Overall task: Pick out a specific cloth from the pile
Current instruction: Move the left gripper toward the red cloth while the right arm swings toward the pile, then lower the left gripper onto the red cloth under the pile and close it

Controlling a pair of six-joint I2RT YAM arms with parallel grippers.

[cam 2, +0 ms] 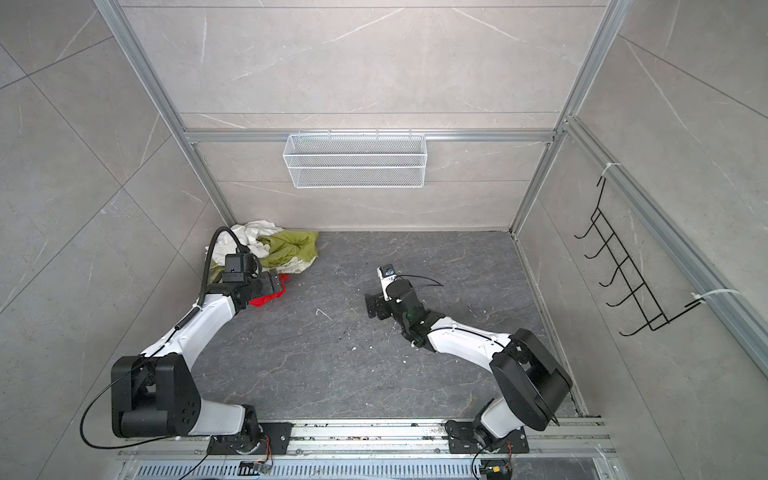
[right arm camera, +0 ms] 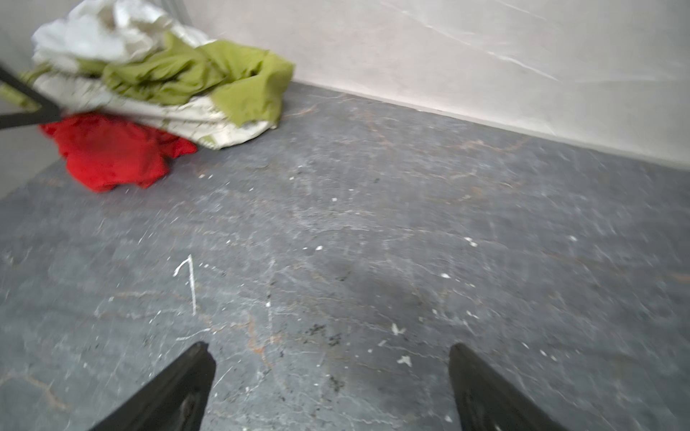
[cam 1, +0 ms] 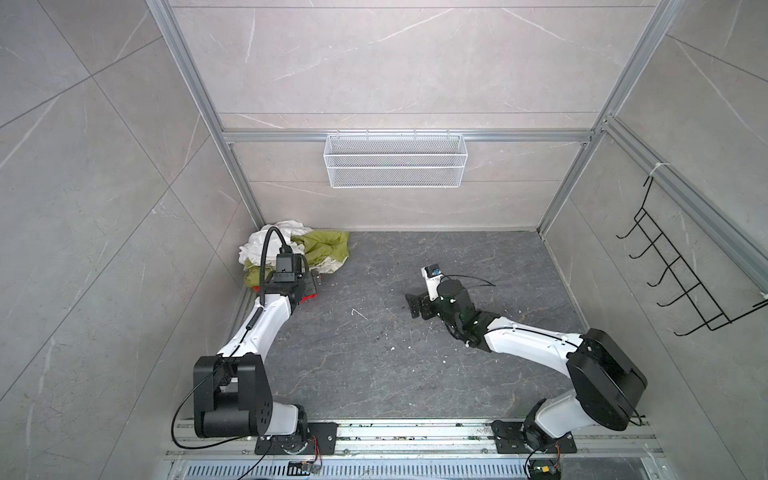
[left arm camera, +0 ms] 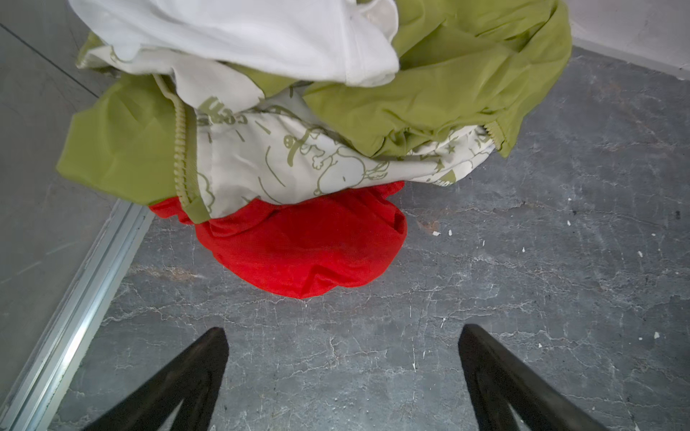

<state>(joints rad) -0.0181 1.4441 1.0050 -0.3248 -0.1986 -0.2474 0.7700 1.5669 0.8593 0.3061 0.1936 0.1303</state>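
Grey floor [left arm camera: 522,261] lies under my left gripper [left arm camera: 343,330], spread wide and empty; the cloth [left arm camera: 310,246] sits pinned beneath the pile [left arm camera: 280,156], so pulling could drag everything along.

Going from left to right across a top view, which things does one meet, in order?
pile of clothes → right gripper → black hook rack on the side wall.
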